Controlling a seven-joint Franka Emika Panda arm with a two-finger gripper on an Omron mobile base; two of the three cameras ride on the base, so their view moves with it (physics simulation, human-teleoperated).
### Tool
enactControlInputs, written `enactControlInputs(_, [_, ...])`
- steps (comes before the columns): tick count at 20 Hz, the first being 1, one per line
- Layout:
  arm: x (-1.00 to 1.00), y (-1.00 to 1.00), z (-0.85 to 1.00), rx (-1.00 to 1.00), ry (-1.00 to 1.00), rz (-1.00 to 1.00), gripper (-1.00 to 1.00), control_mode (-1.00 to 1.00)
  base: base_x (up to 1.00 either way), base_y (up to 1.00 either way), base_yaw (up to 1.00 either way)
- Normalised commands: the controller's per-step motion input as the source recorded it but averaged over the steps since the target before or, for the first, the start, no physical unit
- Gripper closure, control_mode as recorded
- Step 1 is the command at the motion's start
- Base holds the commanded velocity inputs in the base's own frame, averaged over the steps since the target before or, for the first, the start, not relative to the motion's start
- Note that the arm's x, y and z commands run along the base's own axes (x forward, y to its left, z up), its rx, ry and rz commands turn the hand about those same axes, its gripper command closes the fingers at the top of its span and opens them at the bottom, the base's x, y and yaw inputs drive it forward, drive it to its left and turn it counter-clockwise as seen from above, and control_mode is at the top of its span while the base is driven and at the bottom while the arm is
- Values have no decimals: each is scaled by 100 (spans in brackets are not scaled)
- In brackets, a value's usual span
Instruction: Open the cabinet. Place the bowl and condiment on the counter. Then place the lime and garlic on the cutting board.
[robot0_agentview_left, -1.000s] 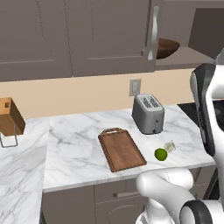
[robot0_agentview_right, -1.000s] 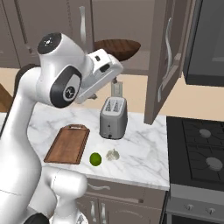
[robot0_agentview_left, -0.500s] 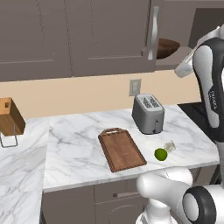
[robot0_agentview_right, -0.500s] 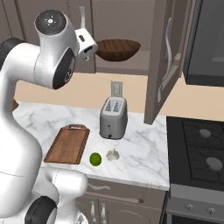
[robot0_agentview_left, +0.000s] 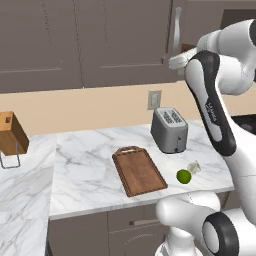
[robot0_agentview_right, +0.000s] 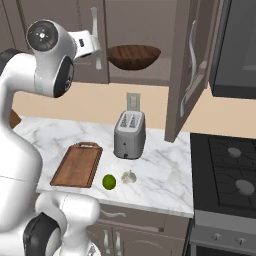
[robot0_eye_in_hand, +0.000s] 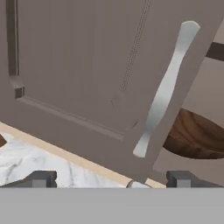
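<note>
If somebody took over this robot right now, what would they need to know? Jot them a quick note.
Gripper: open, empty, raised in front of the closed cabinet door's handle.
Cabinet: right door swung open, left door shut.
Bowl: on the cabinet shelf. Condiment: cannot make it out.
Lime and garlic: side by side on the counter, in front of the toaster, off the cutting board.
Done: one door opened.
Left: bring bowl and condiment down to the counter, then move lime and garlic onto the board.
</note>
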Motion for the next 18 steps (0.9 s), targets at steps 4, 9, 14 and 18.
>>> enactControlInputs(4, [11,-3,35,18,1,-24,-100,-100,0,0,0])
enactControlInputs(9, [19,-2,12,13,3,-11,-100,-100,0,0,0])
enactControlInputs(14, [39,-1,0,11,0,-6,-100,-100,0,0,0])
enactControlInputs(18, [45,-19,-2,9,0,-4,-100,-100,0,0,0])
